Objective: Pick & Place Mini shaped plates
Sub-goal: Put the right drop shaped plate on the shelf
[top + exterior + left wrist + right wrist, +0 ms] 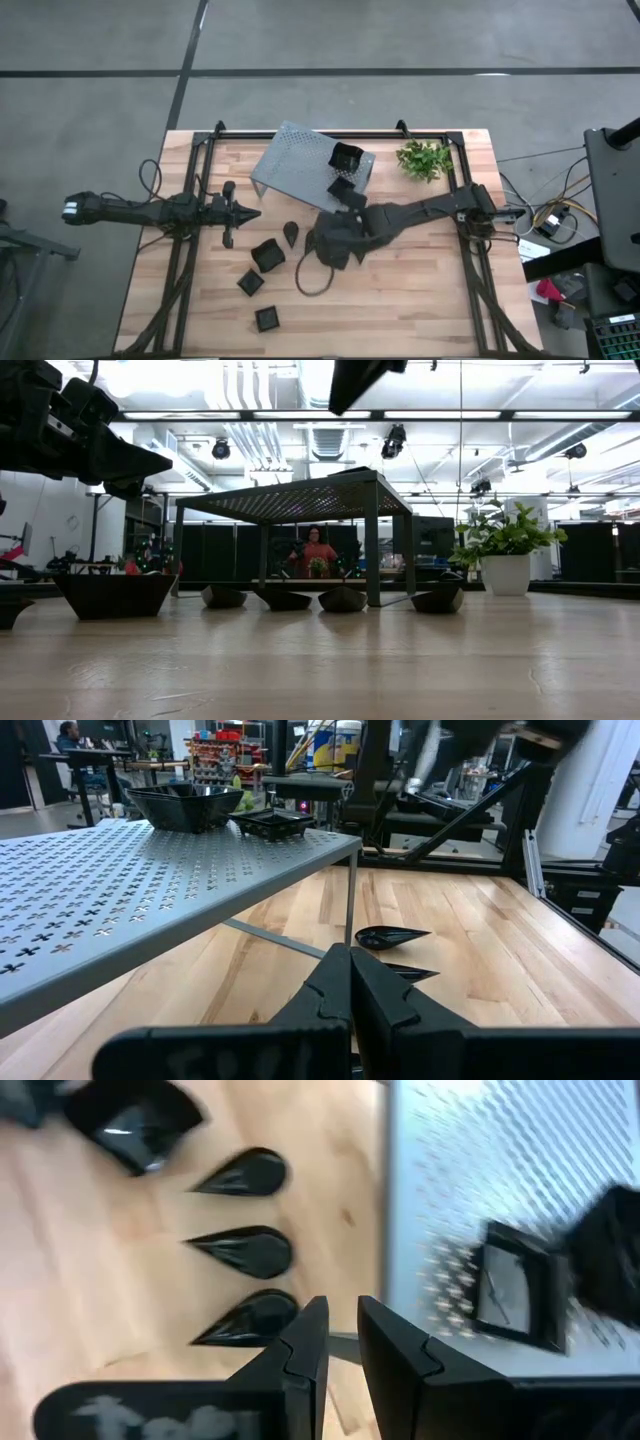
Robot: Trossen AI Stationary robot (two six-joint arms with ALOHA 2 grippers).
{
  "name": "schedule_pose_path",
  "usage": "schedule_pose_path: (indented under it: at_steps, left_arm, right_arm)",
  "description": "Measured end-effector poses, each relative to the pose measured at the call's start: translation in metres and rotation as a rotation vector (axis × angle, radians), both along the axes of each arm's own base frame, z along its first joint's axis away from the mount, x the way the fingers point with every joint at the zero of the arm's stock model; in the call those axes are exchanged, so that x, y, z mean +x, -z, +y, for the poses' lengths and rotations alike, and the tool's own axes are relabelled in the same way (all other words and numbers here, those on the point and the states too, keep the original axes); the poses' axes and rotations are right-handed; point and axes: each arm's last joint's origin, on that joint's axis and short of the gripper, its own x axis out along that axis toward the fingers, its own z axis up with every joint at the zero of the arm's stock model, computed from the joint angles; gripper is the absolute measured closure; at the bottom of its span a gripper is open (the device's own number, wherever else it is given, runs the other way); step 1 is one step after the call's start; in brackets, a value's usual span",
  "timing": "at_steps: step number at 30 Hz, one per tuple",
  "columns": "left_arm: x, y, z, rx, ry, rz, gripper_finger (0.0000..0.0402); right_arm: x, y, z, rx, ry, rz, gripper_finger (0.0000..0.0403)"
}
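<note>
The right gripper, fingers narrowly parted and empty, is shown beside the grey shelf; teardrop plates lie adjacent. A centred descent over one plate is advised.

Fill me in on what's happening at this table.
A two-armed robot is sorting mini plates. Two square plates sit on the grey shelf; more wait on the table, including teardrop plates. The right gripper hovers at the shelf's edge, jaws slightly apart, holding nothing. The left gripper waits shut near the table's left side.
</note>
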Motion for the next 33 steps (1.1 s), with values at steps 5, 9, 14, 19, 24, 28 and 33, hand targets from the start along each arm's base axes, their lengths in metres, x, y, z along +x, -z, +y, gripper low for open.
schedule_pose_path:
  at_steps: [5,9,14,19,24,28,33]
  left_arm:
    - [0.000,0.000,0.000,0.000,0.000,0.001,0.0401]
    - [0.000,0.000,0.000,0.000,0.000,0.000,0.0401]
    - [0.000,0.000,0.000,0.000,0.000,0.001,0.0401]
    - [0.000,0.000,0.000,0.000,0.000,0.000,0.0401]
    - [0.000,0.000,0.000,0.000,0.000,0.000,0.0401]
    - [0.000,0.000,0.000,0.000,0.000,0.000,0.0401]
    - [0.000,0.000,0.000,0.000,0.000,0.000,0.0401]
  right_arm:
    - [-0.005,-0.001,0.020,-0.025,-0.044,-0.015,0.0349]
    - [-0.012,0.003,0.039,-0.058,-0.094,-0.009,0.0359]
    - [-0.023,0.018,0.062,-0.089,-0.151,0.036,0.0371]
    - [-0.032,0.044,0.069,-0.080,-0.081,0.076,0.0370]
    - [-0.042,0.067,0.073,-0.038,-0.045,0.143,0.0363]
    - [-0.050,0.082,0.075,-0.010,0.024,0.173,0.0362]
    - [-0.058,0.088,0.071,0.079,0.192,0.141,0.0362]
